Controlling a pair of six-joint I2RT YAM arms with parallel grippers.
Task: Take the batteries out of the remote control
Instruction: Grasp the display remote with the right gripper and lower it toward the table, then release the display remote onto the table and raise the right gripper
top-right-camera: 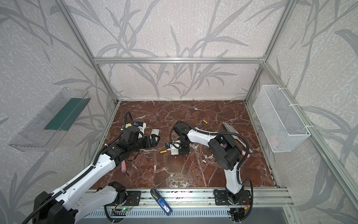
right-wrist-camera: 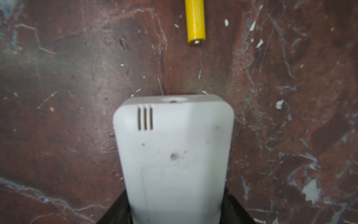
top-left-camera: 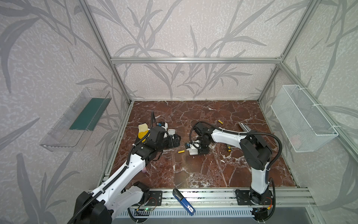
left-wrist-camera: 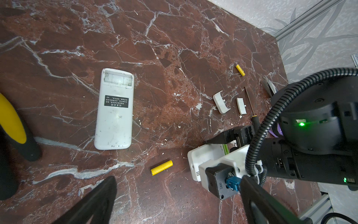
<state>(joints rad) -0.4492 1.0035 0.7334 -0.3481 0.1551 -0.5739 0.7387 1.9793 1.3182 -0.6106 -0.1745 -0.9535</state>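
Two smooth yellow cylinders lie loose on your red, white-veined marble tabletop (left-wrist-camera: pixel 174 38). The near yellow battery (left-wrist-camera: pixel 161 167) is just beside the slotted remote (right-wrist-camera: pixel 174 155); the far yellow battery (left-wrist-camera: pixel 240 70) is well apart. A light green battery (left-wrist-camera: pixel 225 149) shows as a sliver in that remote's open bay. Your right gripper (right-wrist-camera: pixel 175 212) straddles its matte white, round-cornered shell; whether it pinches, you cannot tell. Your left gripper (left-wrist-camera: pixel 178 179) hangs spread wide. The scuffed labelled remote (left-wrist-camera: pixel 114 116) lies face down, bay uncovered.
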